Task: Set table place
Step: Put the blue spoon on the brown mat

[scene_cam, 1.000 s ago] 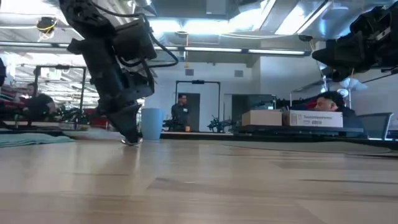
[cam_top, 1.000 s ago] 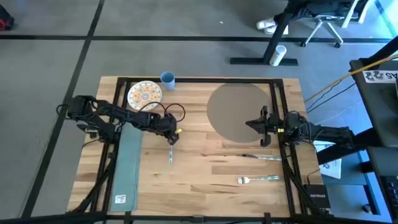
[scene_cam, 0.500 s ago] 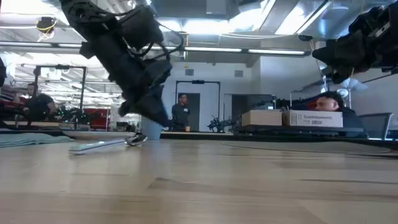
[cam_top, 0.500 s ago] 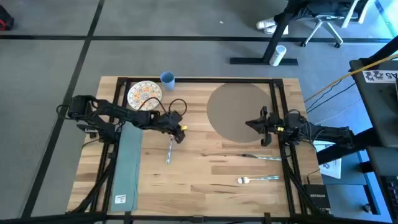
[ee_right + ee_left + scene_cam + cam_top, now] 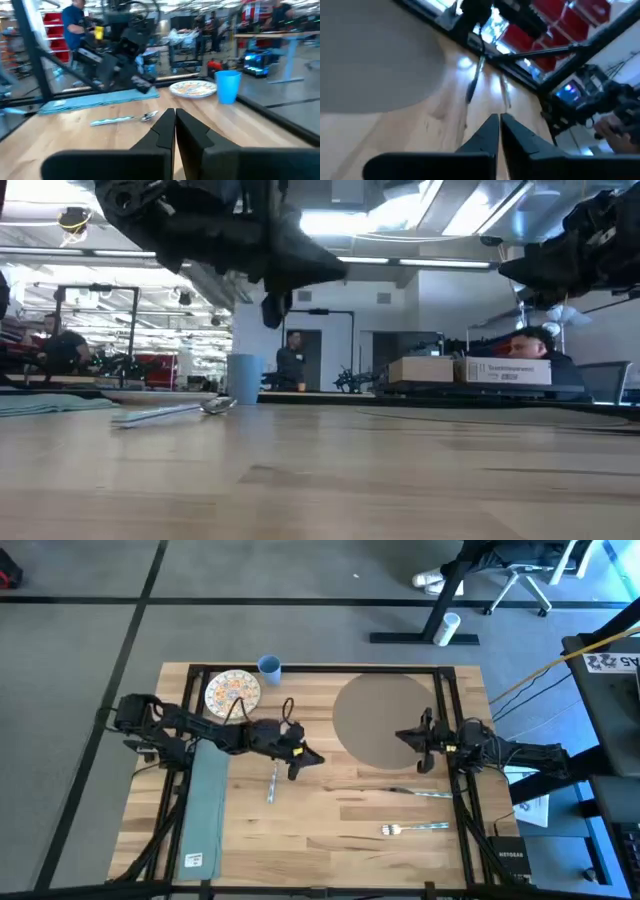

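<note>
Your left gripper is hanging above the table near its middle, fingers pressed together on nothing, as the left wrist view is showing. A spoon is lying flat on the wood just beside and below that gripper, free of it; in the low view it is resting on the table with its bowl toward the blue cup. Your right gripper is waiting at the right edge of the mat, fingers together and empty. The mat is sitting flat in the far right part of the table, nothing on it. The plate and the cup are standing at the far left corner, close to each other. The teal napkin is lying along the left side. A knife and a fork are lying near the right edge, nearer than the mat, well apart from the spoon.
</note>
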